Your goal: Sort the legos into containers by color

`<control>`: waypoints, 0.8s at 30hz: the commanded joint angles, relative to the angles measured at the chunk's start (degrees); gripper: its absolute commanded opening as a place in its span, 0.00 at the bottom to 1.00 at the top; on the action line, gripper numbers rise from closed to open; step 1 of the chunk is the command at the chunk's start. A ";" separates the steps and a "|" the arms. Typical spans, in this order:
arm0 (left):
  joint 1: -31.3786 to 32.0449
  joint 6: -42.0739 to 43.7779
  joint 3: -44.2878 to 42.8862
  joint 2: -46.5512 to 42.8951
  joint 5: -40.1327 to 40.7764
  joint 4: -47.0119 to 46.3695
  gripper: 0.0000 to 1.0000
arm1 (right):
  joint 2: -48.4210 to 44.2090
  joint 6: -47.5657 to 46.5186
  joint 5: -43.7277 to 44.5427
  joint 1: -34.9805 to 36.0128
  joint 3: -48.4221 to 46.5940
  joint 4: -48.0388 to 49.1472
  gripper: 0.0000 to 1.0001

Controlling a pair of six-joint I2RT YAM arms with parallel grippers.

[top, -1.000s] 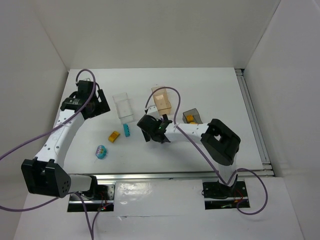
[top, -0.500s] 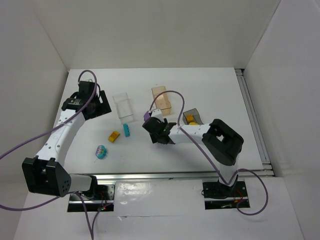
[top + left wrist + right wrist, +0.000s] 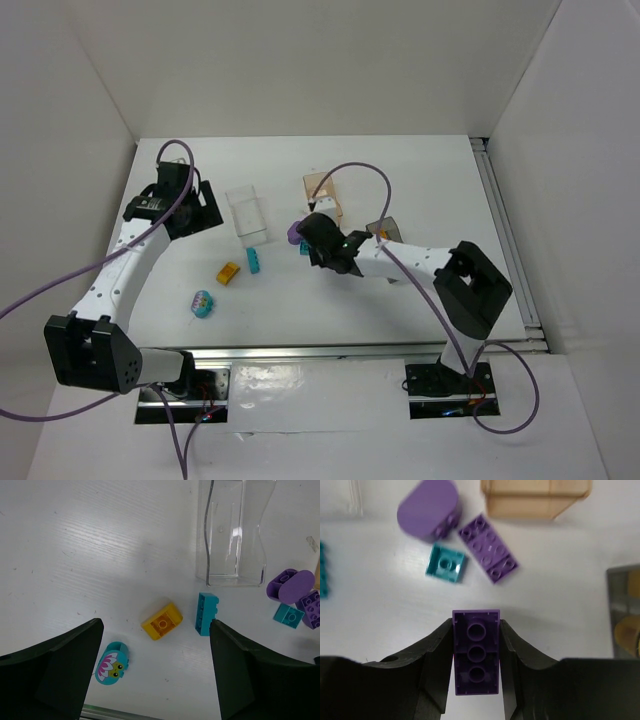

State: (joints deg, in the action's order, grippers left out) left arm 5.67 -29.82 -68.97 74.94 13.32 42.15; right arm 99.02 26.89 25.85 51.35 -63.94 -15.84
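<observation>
White tabletop (image 3: 420, 170) under plain walls (image 3: 300, 60); take the orange-tan bin (image 3: 536, 499) at the far middle as your landmark. Your right gripper (image 3: 475, 630) is clamped on a purple brick (image 3: 475, 667), one finger on each long side, the brick's hollow underside facing the wrist camera.

In that view the orange-tan bin lies ahead of the brick and a little to the right. The brick's long axis runs along the fingers, pointing nearly at the bin. Three loose pieces lie just on the near side of the bin, between it and the gripper: a rounded purple piece (image 3: 429, 514), a studded purple brick (image 3: 488, 548) and a teal square (image 3: 446, 564).

Right of the orange-tan bin, the grey bin (image 3: 619, 587) holds a yellow piece (image 3: 626, 630). So I judge purple belongs in the orange-tan one: carry forward and slightly right, clearing its near wall.

Your left gripper (image 3: 155, 642) hangs with fingers wide apart, holding nothing, well left of the orange-tan bin, by the clear bin (image 3: 235, 580). Your right arm is plainly nearer.
</observation>
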 commanded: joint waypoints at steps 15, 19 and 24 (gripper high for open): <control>-0.05 2.31 2.69 4.96 -4.69 -0.23 0.96 | 15.13 -8.09 -8.35 -17.59 -29.65 2.29 0.32; -0.05 2.31 5.15 5.48 -4.19 -0.23 0.96 | 20.41 -8.61 -11.95 -19.36 -35.45 1.78 0.36; -1.18 -1.28 7.70 4.26 -2.77 4.33 0.96 | 22.53 -9.14 -12.57 -19.36 -39.42 0.11 0.80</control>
State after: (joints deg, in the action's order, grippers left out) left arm 5.45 -28.60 -62.24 80.34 10.15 43.11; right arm 122.56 19.18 14.66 32.14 -99.18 -15.33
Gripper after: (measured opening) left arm 0.960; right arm 0.729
